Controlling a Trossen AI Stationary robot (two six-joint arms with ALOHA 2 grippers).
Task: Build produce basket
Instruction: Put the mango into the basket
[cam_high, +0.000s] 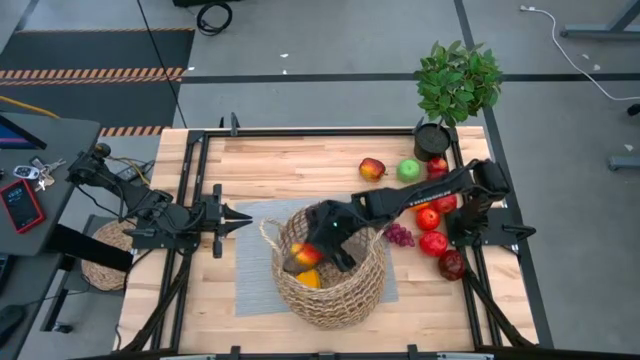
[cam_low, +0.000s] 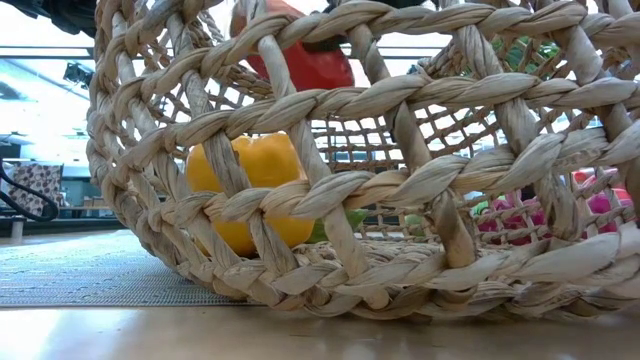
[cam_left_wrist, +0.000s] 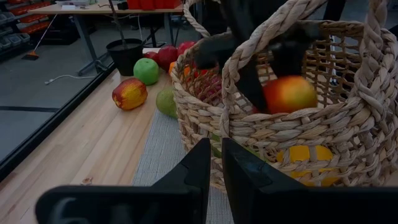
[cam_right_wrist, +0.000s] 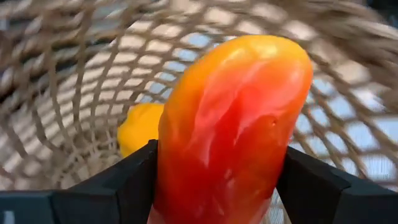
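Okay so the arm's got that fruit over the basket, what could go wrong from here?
The right gripper holds a red-orange fruit well above the basket floor; released here, it could land on the yellow piece and bounce. The arm reaches in past the rim and a loop handle, so it might snag the weave pulling out.

Tan open-weave basket (cam_high: 335, 290); red-orange fruit (cam_right_wrist: 230, 130)

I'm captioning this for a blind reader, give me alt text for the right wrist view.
A red-and-orange fruit fills the view, gripped between the right gripper's two dark fingers inside the woven basket. A yellow piece of produce lies below on the basket floor.
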